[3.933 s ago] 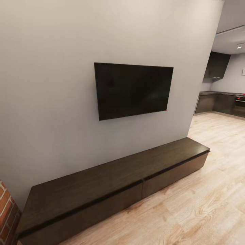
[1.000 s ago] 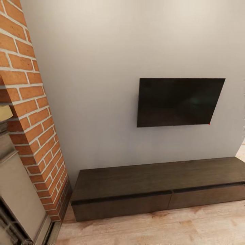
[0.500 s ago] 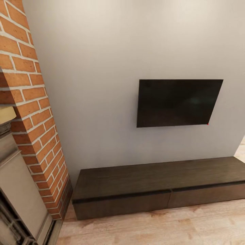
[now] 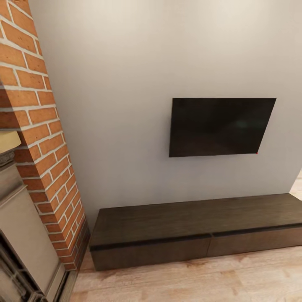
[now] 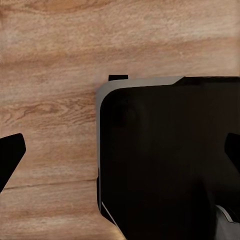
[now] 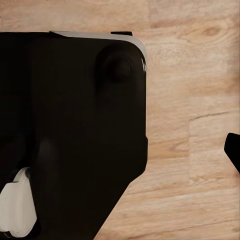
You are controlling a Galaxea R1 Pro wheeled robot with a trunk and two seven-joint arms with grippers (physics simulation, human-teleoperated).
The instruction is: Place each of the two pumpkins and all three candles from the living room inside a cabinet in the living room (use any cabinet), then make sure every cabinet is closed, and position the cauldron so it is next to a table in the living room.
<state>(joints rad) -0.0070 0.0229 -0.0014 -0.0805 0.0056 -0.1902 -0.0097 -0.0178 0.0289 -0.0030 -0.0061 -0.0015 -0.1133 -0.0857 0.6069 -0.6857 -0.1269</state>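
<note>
Left gripper (image 5: 120,155): two dark fingertips sit wide apart at opposite edges of the wrist view, with nothing between them; the jaws are released. It points down at the robot's black rounded base (image 5: 165,160) and the pale wood plank floor (image 5: 50,75).

Right gripper: one dark fingertip (image 6: 232,150) shows at the frame edge. Whether this gripper is released or clenched cannot be told. Nothing shows held in front of it.

Ahead in the head view, the long low dark brown wood cabinet (image 4: 197,230) stands against the plain grey wall (image 4: 126,84), below a wall-mounted black flat television (image 4: 220,127). Both flat drawer fronts sit flush, apparently closed. A red brick fireplace column (image 4: 42,138) stands just beside the cabinet's left end.

Step in hand, as judged: approach to the cabinet.
- Square the base to one drawer front.
- Stop with room for the drawer to slide out.
- The fronts have no handles; aim a fingertip at the dark gap under the top.
</note>
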